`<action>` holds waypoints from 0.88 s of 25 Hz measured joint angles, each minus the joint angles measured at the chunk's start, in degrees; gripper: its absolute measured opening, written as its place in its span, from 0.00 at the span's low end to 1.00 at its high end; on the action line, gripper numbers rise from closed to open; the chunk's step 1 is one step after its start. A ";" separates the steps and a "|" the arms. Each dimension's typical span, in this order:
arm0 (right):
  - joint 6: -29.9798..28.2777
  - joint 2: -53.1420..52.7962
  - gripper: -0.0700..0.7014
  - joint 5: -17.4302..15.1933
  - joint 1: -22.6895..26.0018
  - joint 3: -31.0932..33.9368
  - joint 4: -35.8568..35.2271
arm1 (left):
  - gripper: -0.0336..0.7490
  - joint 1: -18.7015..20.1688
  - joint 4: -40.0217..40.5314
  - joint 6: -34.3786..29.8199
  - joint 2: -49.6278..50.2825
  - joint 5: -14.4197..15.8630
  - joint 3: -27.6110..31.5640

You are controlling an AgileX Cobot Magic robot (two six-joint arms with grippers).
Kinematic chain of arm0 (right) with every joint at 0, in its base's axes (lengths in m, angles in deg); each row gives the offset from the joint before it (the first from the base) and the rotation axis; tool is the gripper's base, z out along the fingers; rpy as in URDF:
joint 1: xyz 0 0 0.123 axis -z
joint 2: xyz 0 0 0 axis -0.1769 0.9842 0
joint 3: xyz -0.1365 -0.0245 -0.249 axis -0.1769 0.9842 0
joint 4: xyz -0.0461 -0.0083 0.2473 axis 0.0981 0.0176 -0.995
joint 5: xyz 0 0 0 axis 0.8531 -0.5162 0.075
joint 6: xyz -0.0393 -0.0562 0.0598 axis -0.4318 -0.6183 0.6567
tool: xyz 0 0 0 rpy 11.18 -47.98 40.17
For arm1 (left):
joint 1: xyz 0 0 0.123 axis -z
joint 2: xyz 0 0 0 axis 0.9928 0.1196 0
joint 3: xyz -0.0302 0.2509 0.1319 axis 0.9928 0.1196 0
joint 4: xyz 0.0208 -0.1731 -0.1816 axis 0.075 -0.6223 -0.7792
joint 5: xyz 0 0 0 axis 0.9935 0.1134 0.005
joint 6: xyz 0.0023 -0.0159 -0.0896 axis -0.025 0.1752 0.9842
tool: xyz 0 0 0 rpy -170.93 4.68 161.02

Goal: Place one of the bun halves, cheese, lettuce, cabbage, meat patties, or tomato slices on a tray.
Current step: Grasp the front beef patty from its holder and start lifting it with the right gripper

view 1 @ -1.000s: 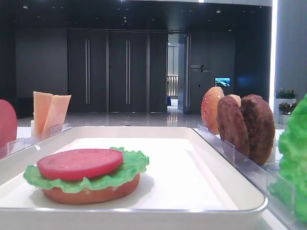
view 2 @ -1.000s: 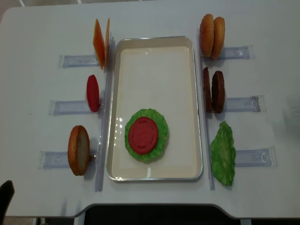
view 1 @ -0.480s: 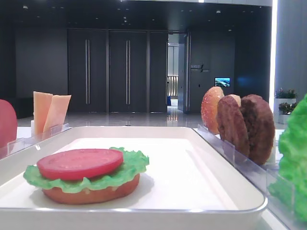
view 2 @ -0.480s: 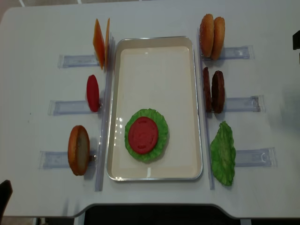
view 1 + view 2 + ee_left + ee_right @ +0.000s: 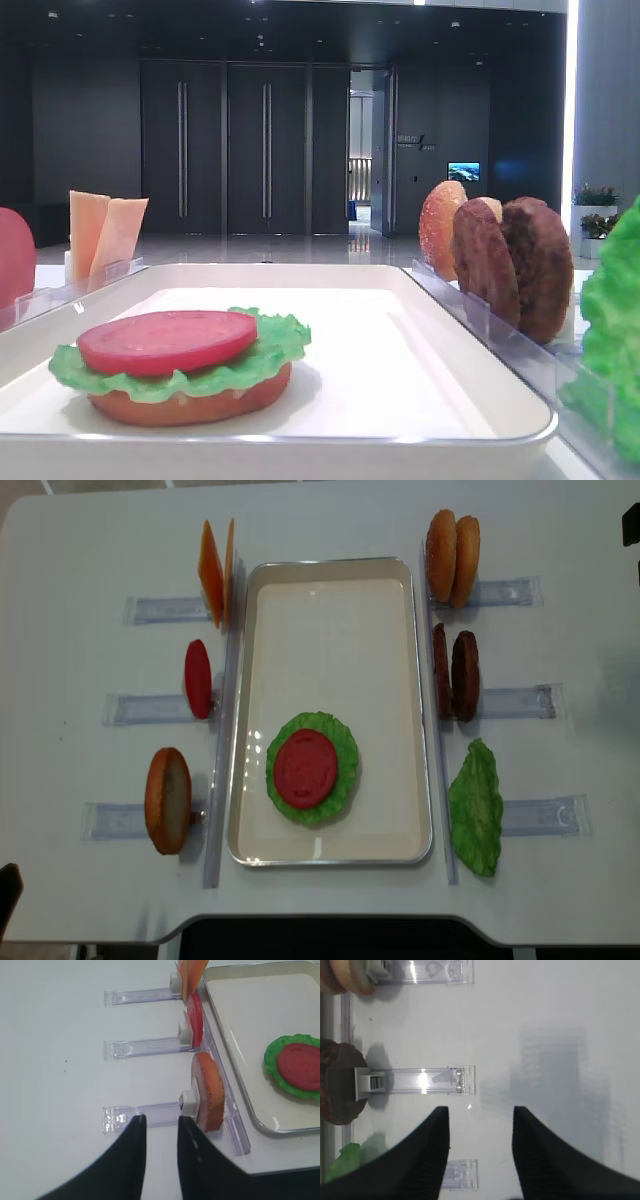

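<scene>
Lettuce (image 5: 312, 770), frilly green, under a smooth tomato slice (image 5: 305, 768) sits at the glossy tray's (image 5: 330, 568) six o'clock; both grippers (image 5: 160, 1122) (image 5: 480, 1112) are partly open, empty.

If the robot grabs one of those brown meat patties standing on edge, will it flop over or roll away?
Probably neither. The meat patties stand upright in their clear rack without sagging, so they look stiff. Being round discs, one could roll if set down on edge. The rough, grainy surface should give the fingers decent grip.
</scene>
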 joint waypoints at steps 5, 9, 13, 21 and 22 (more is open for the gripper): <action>2.06 0.27 0.47 -0.94 -0.07 -0.31 0.00 | 0.22 0.00 0.00 0.00 0.00 0.00 0.00; 6.07 0.27 0.47 -0.83 -3.20 -0.31 0.37 | 0.17 0.00 0.00 0.00 0.00 0.00 0.00; 10.60 0.32 0.47 0.79 -9.10 -0.31 0.37 | 0.14 0.00 0.00 0.00 0.00 0.00 0.00; 17.73 0.32 0.49 3.62 -19.32 -0.31 0.38 | 0.07 0.00 0.00 0.00 0.00 0.00 0.00; 18.32 0.32 0.49 3.79 -20.24 -0.31 0.56 | 0.07 0.00 0.00 0.00 0.00 0.00 0.00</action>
